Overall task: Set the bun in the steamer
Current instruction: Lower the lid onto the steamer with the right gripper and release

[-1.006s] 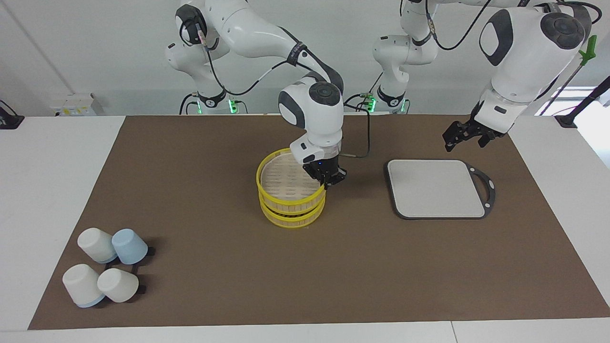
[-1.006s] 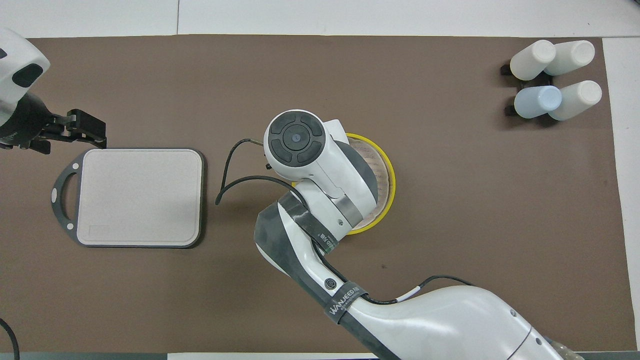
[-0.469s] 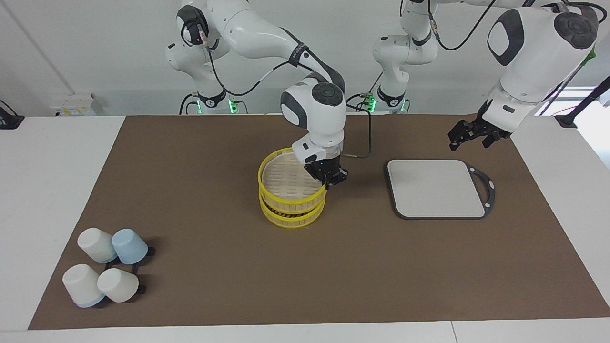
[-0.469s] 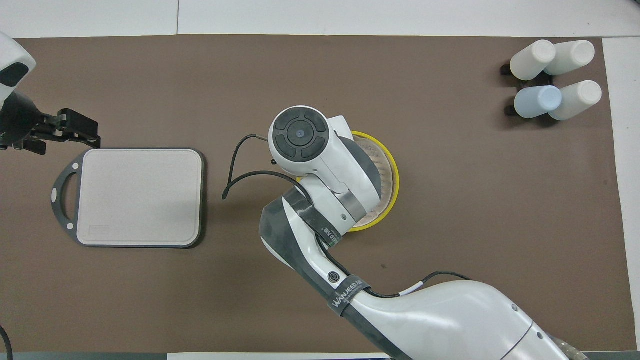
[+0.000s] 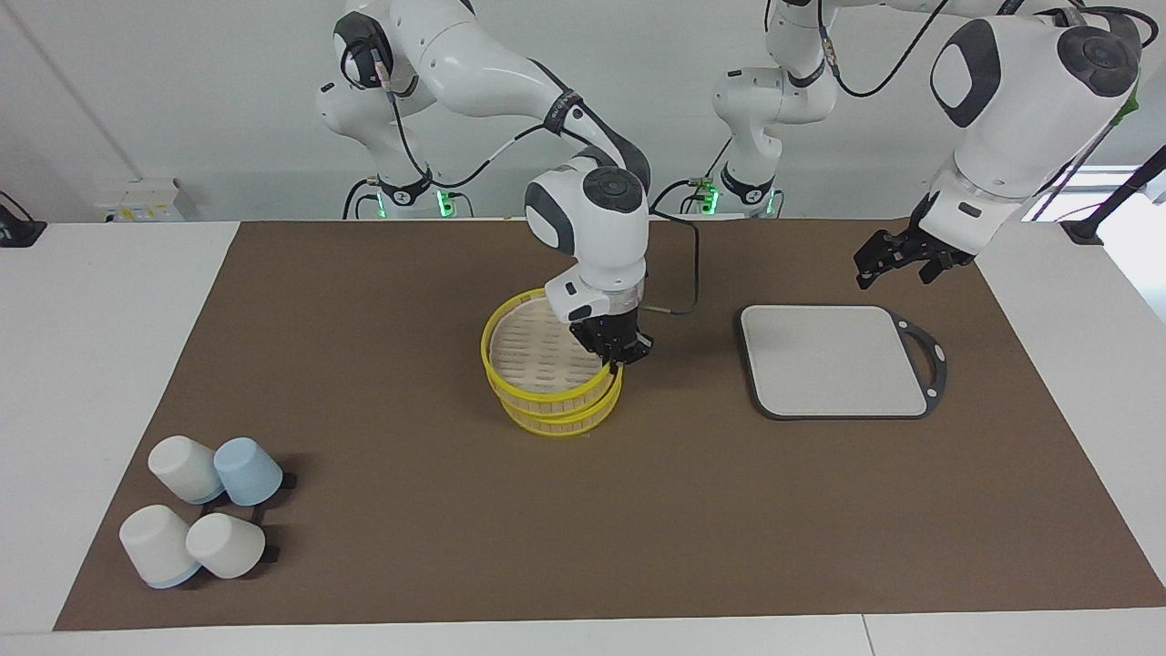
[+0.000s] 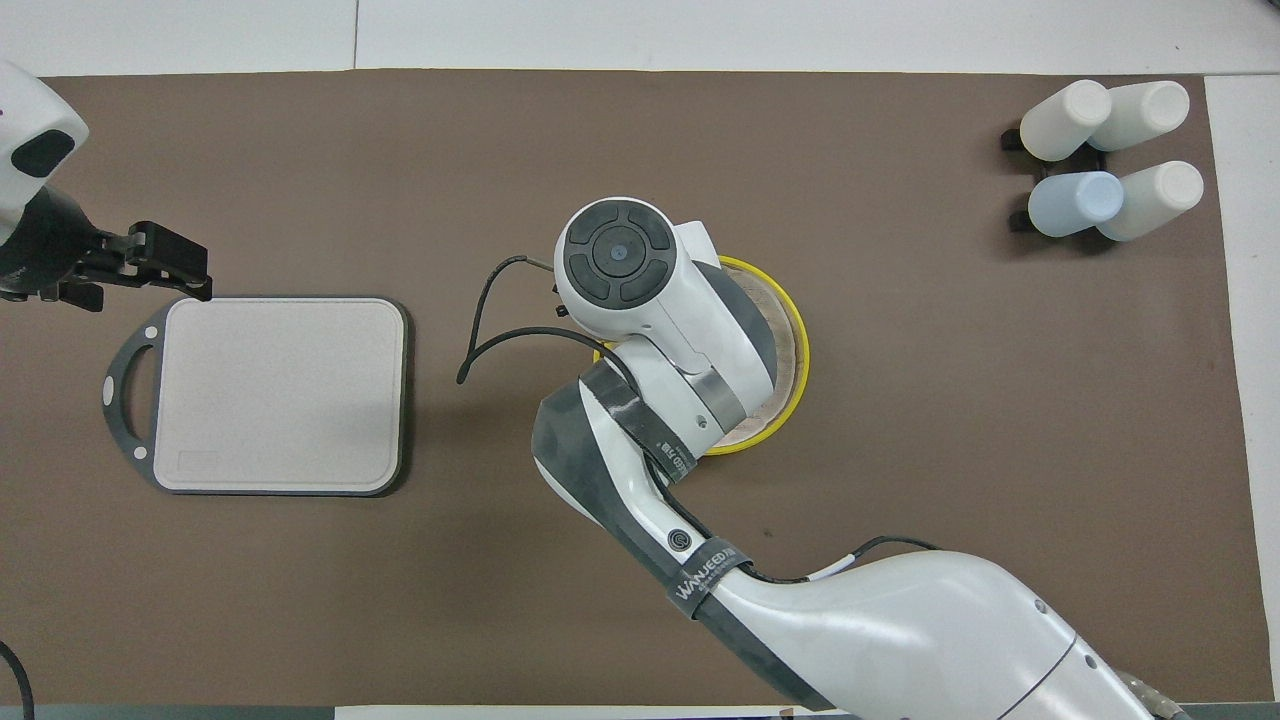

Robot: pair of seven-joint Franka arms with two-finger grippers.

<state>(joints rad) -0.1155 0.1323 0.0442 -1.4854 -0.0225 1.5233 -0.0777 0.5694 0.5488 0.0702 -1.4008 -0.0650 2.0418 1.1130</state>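
Note:
The steamer, a round bamboo basket with yellow rims, stands at the middle of the mat. Its slatted lid lies slats-up over it, shifted toward the right arm's end; whether lid and basket touch I cannot tell. My right gripper is shut on the lid's rim, on the side toward the left arm. In the overhead view the right arm covers most of the lid and the gripper itself. The bun is hidden. My left gripper hangs open and empty over the mat beside the grey board, also in the overhead view.
A grey rectangular board with a dark handle lies toward the left arm's end, bare on top. Several upturned white and pale blue cups cluster at the right arm's end, farther from the robots.
My right gripper has carried the lid sideways toward the right arm's end, so it now sits off-centre over the basket. The left gripper has stayed put by the board.

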